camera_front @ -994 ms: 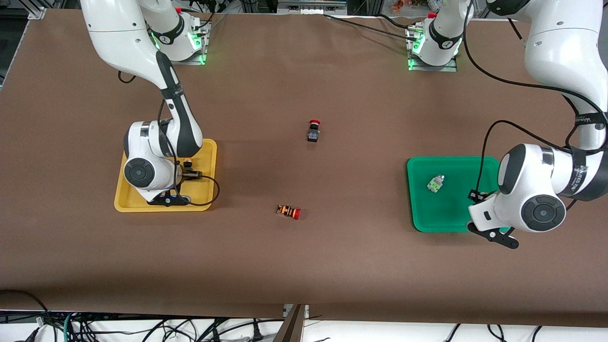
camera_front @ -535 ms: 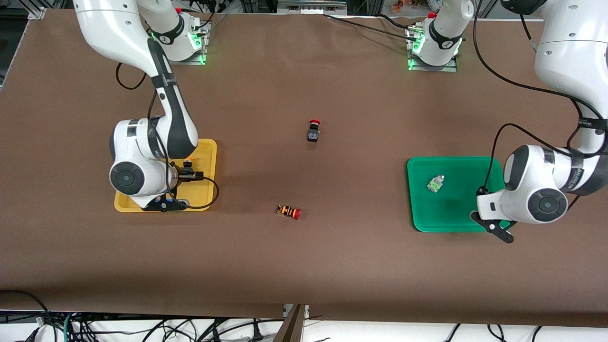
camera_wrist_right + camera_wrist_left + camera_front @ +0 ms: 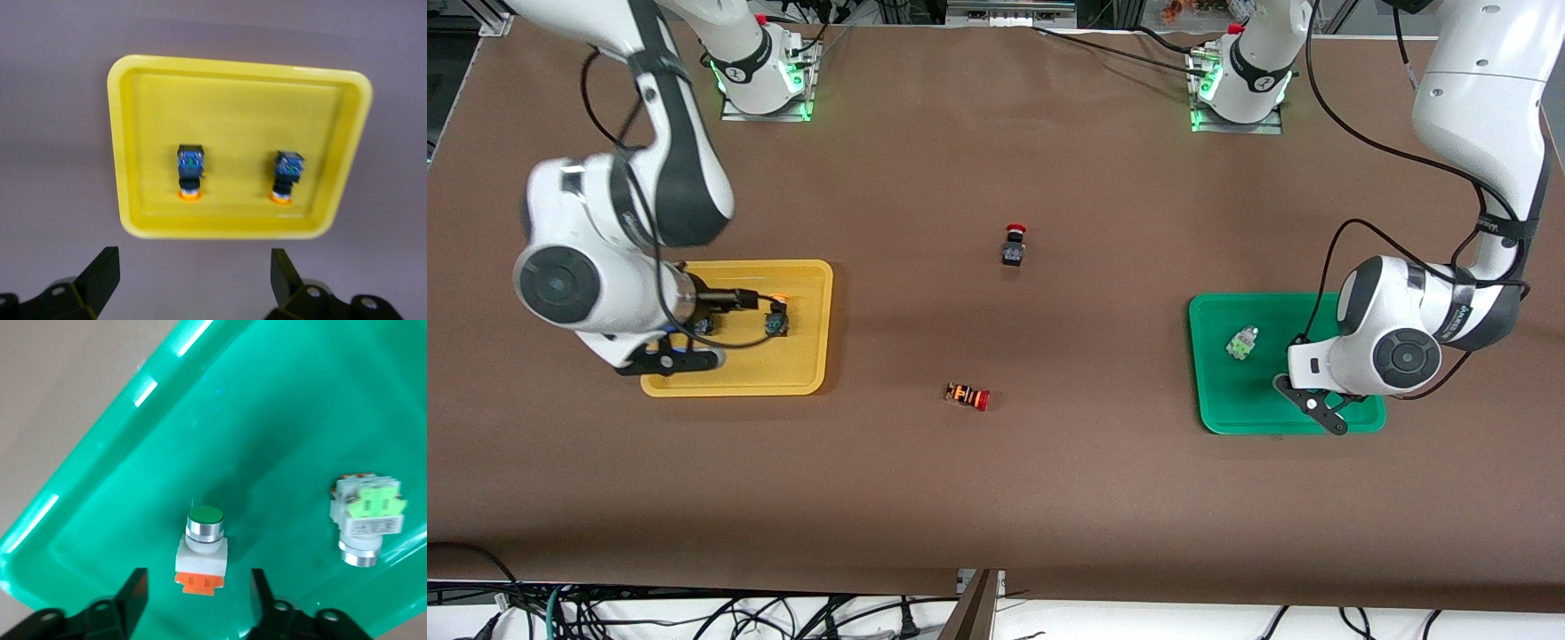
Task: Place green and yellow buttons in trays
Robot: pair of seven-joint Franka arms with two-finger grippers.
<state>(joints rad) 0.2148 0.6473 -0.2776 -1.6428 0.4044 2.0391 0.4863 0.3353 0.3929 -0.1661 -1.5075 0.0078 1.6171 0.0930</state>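
Two yellow buttons lie in the yellow tray. My right gripper is open and empty, high over that tray. In the front view one yellow button shows plainly and the other is partly hidden by the right arm. The green tray holds the button with the orange block and the button with the pale-green block. My left gripper is open over the orange-block button and does not hold it.
A red-capped button with a black body stands mid-table. A red-capped button with an orange-striped body lies nearer the front camera. The green tray is at the left arm's end, the yellow tray at the right arm's end.
My right arm has risen high over the yellow tray, uncovering both yellow buttons. My left arm has shifted farther in over the green tray.
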